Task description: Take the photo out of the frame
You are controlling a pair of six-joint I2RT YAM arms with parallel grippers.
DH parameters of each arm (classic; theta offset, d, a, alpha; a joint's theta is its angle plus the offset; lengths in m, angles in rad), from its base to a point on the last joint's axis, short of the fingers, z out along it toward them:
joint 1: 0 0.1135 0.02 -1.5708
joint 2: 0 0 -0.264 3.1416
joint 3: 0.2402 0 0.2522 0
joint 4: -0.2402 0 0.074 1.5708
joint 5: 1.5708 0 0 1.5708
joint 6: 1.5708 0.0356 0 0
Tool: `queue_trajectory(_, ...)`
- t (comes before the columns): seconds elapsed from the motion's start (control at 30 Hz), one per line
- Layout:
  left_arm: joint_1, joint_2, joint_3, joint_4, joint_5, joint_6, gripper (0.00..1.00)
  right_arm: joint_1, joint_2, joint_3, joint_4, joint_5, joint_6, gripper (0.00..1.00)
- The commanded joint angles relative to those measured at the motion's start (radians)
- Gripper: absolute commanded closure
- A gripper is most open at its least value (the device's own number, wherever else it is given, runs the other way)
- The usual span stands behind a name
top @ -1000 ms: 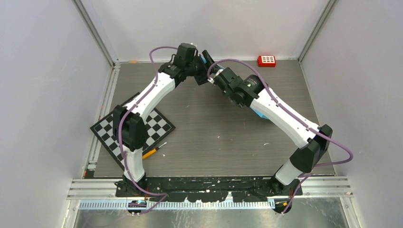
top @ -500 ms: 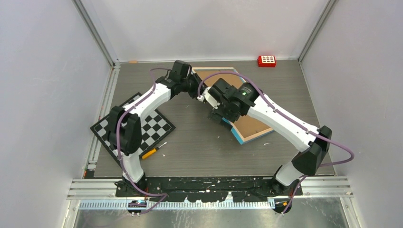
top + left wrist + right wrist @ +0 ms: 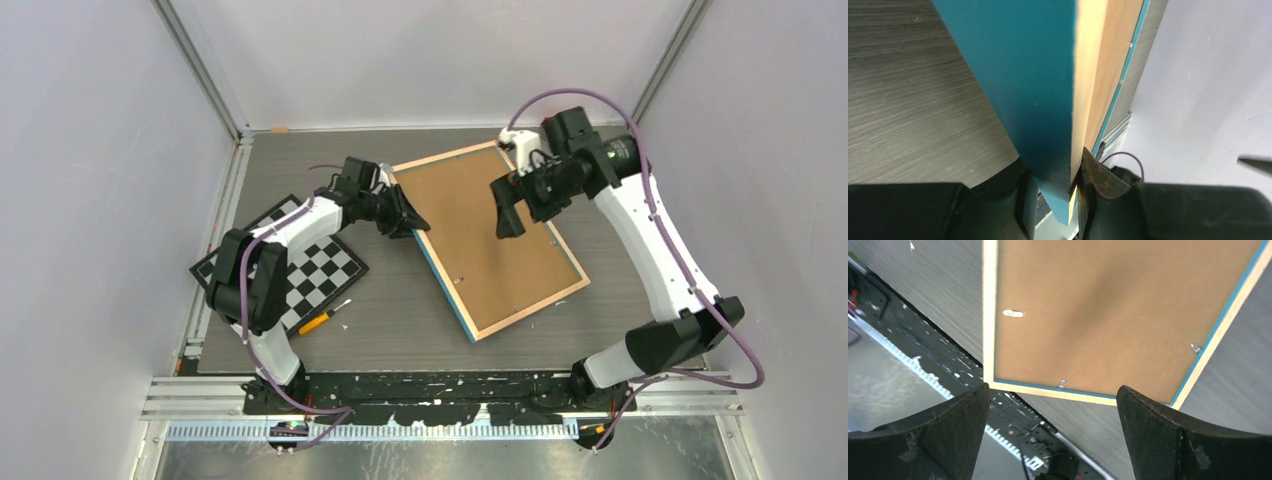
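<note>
Top external view shows the frame [image 3: 500,270] tilted back side up, its left edge held off the table [image 3: 400,310], one corner toward the arm bases. The photo is not visible; probably it sits inside, under the brown backing. Farther in, the left gripper [image 3: 408,218] pinches the frame's left edge. Farthest, the right gripper [image 3: 508,212] hangs above the backing, fingers spread wide, holding nothing. The small clips [image 3: 1012,313] seem to overlap the backing, so pulling now could jam. The one-edge pinch may let the frame slip or swing.
</note>
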Motion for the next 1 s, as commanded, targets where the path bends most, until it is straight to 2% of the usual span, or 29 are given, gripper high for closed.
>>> queue_trajectory(0.0,0.002,-0.040,-0.019,0.011,0.098,0.240,1.00,-0.209,0.069,0.017,-0.103,-0.283,-0.015,0.00)
queue_trajectory(0.13,0.038,0.017,0.026,-0.080,0.191,0.342,1.00,-0.345,0.108,-0.038,-0.124,-0.316,-0.049,0.00)
queue_trajectory(0.3,0.087,0.098,0.111,-0.177,0.218,0.457,1.00,-0.495,0.140,-0.172,-0.122,-0.322,-0.091,0.00)
queue_trajectory(0.43,0.093,0.162,0.192,-0.265,0.209,0.536,1.00,-0.567,0.170,-0.226,-0.125,-0.315,-0.121,0.00)
queue_trajectory(0.73,0.102,0.314,0.400,-0.440,0.144,0.688,1.00,-0.632,0.239,-0.328,-0.044,-0.269,-0.132,0.00)
queue_trajectory(0.97,0.120,0.434,0.551,-0.543,0.105,0.762,0.98,-0.638,0.300,-0.381,0.008,-0.299,-0.110,0.00)
